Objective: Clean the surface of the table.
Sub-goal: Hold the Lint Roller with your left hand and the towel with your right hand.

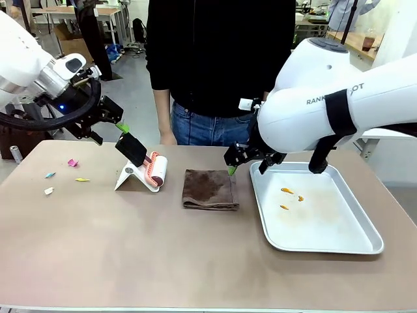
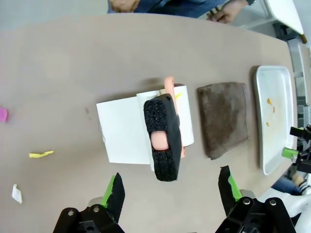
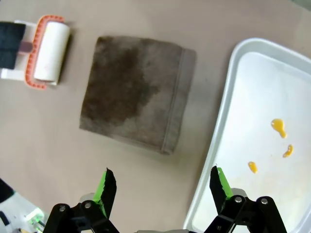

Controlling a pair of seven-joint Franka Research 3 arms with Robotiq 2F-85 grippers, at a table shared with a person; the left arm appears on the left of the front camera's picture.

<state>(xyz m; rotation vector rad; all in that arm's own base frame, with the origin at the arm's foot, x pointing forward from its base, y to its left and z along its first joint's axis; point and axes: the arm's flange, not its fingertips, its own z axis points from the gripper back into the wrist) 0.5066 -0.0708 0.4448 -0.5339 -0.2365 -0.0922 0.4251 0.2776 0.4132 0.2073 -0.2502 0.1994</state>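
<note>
The taupe-brown table (image 1: 130,248) carries a lint roller (image 1: 155,171) with a black handle (image 2: 163,138), propped on a white stand (image 2: 121,128). Small paper scraps lie at the table's left: pink (image 1: 72,162), blue (image 1: 50,175), yellow (image 1: 81,179) and white (image 1: 49,191). A folded brown cloth (image 1: 210,189) lies in the middle. My left gripper (image 1: 111,132) hovers open just above the roller's handle, fingers (image 2: 114,191) on either side of it and clear of it. My right gripper (image 3: 164,187) hangs open and holds nothing, over the strip of table between the cloth (image 3: 133,92) and the tray (image 3: 243,121).
A metal tray (image 1: 365,244) with a few orange smears (image 1: 287,191) sits at the right. A person in a black top and jeans (image 1: 208,124) stands at the far edge. The table's front half is bare apart from the tray.
</note>
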